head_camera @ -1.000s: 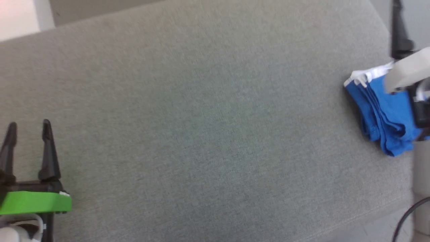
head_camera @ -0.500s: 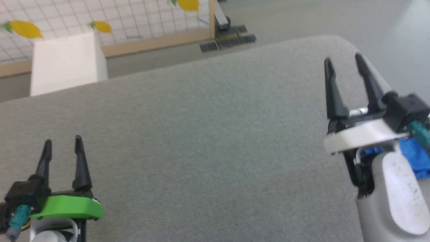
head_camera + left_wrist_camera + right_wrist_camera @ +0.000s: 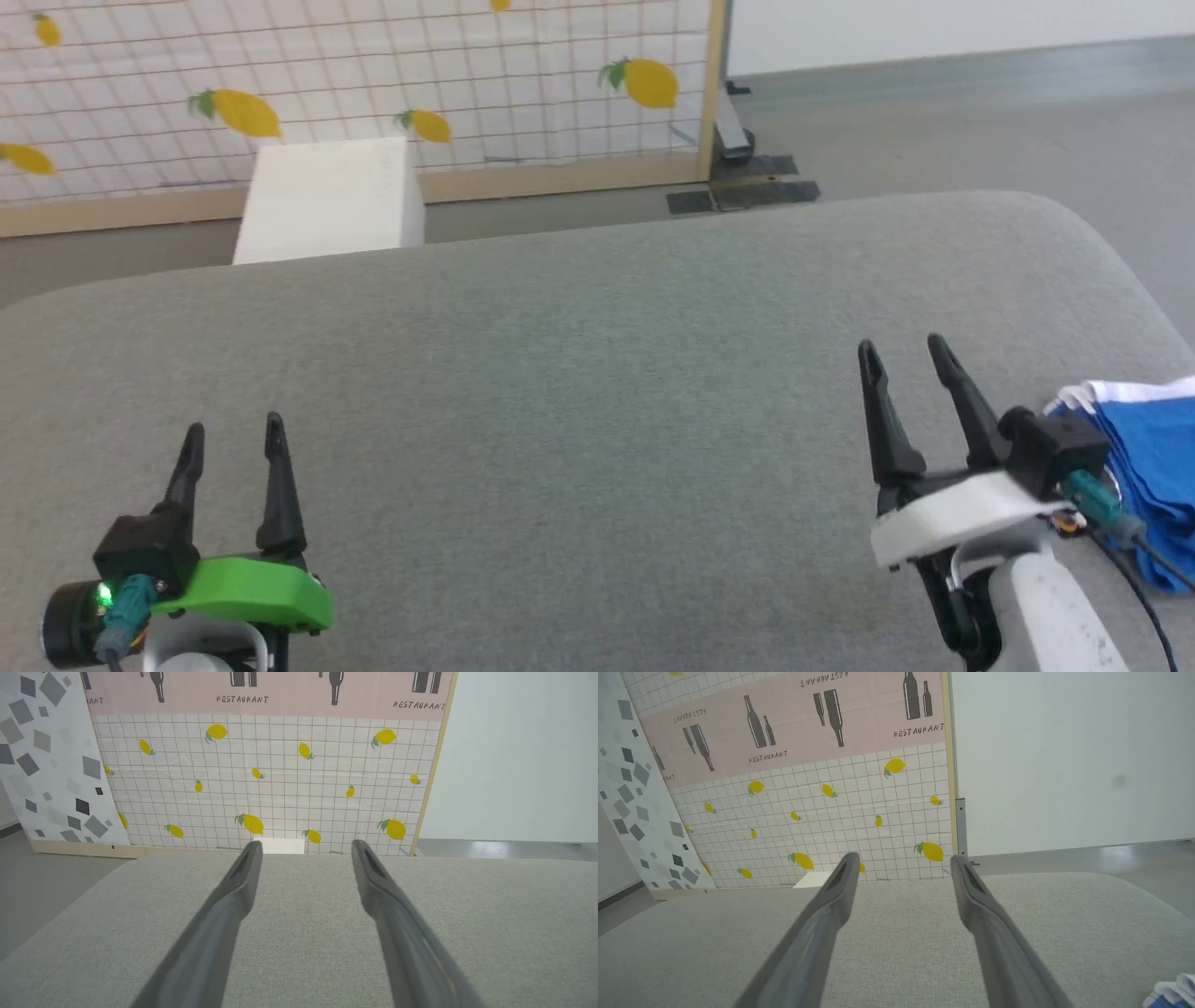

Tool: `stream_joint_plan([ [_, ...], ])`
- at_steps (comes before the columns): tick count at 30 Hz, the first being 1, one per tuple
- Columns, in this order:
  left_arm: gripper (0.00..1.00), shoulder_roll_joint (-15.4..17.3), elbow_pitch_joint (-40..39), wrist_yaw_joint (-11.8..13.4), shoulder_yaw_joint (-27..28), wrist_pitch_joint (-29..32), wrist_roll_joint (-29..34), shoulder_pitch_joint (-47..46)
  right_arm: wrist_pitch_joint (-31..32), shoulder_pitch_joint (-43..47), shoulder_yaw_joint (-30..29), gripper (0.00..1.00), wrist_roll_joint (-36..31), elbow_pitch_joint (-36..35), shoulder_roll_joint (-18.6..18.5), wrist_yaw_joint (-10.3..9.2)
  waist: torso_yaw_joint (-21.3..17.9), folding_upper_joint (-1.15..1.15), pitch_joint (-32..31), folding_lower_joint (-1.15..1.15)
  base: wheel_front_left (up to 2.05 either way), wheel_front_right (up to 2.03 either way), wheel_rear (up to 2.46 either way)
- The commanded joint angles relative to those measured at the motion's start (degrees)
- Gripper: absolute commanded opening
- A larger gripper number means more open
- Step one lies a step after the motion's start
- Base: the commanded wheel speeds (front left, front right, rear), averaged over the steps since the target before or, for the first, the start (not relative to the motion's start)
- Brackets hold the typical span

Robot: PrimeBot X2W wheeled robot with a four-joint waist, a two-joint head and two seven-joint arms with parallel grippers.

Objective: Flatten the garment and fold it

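At the head view's right edge, your bright royal-blue soft fabric shorts (image 3: 1156,467) lie in folded layers beside the right gripper (image 3: 903,347), spread and empty like the left gripper (image 3: 233,429), so folding looks essentially done.

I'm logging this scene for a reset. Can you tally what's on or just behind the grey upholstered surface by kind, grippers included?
Garments: 1, royal-blue fabric shorts with white trim
Grippers: 2, green-mounted left gripper and white-mounted right gripper
Blocks: 1, plain white rectangular block
Total: 4
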Motion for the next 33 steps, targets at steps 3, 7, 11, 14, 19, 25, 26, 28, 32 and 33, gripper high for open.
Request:
stream_joint_plan([
  [3,1.0,-0.8,0.85,0.42,-0.43,-0.5,1.2,-0.39,-0.54,2.21,-0.06,1.0,0.08,-0.59,0.01,-0.09,2.19,0.0,-0.54,0.01,0.0,0.0,0.0],
  [7,1.0,-1.63,1.88,0.38,-0.95,-0.58,1.23,-0.22,-0.56,4.22,-1.07,1.0,-0.07,-2.73,0.01,-0.09,3.39,0.0,-0.35,0.01,0.0,0.0,0.0],
  [11,1.0,-2.28,2.74,-0.06,-1.07,-0.63,0.92,-0.24,-0.57,6.09,-1.75,1.0,0.09,-3.88,0.01,-0.09,4.53,0.0,-0.29,0.01,0.0,0.0,0.0],
  [14,1.0,-2.73,2.96,-0.53,-1.03,-0.65,0.85,-0.34,-0.57,7.15,-2.11,1.0,0.41,-3.94,0.01,-0.09,5.25,0.0,-0.33,0.01,0.0,0.0,0.0],
  [19,1.0,-3.41,3.28,-1.3,-0.9,-0.65,1.12,0.13,-0.57,8.65,-1.85,1.0,0.97,-3.8,0.01,-0.09,5.81,0.0,-0.46,0.01,0.0,0.0,0.0],
  [25,1.0,-3.83,4.36,-2.28,-0.88,-0.66,2.11,0.39,-0.57,9.88,-1.45,1.0,0.49,-3.19,0.01,-0.09,6.06,0.0,-0.48,0.01,0.0,0.0,0.0],
  [26,1.0,-3.87,4.56,-2.35,-0.89,-0.66,2.29,0.37,-0.57,10.0,-1.42,1.0,0.33,-3.16,0.01,-0.09,6.05,0.0,-0.49,0.01,0.0,0.0,0.0],
  [28,1.0,-4.01,4.93,-2.52,-0.88,-0.66,2.6,0.34,-0.57,10.2,-1.34,1.0,0.18,-3.03,0.02,-0.09,6.0,0.0,-0.48,0.01,0.0,0.0,0.0],
  [32,1.0,-4.21,5.47,-2.97,-0.87,-0.66,3.19,0.4,-0.57,10.49,-1.25,1.0,0.06,-2.72,0.02,-0.09,5.92,0.0,-0.59,0.01,0.0,0.0,0.0],
  [33,1.0,-4.24,5.61,-3.14,-0.92,-0.66,3.34,0.41,-0.57,10.54,-1.22,1.0,0.1,-2.67,0.02,-0.09,5.9,0.0,-0.6,0.01,0.0,0.0,0.0],
])
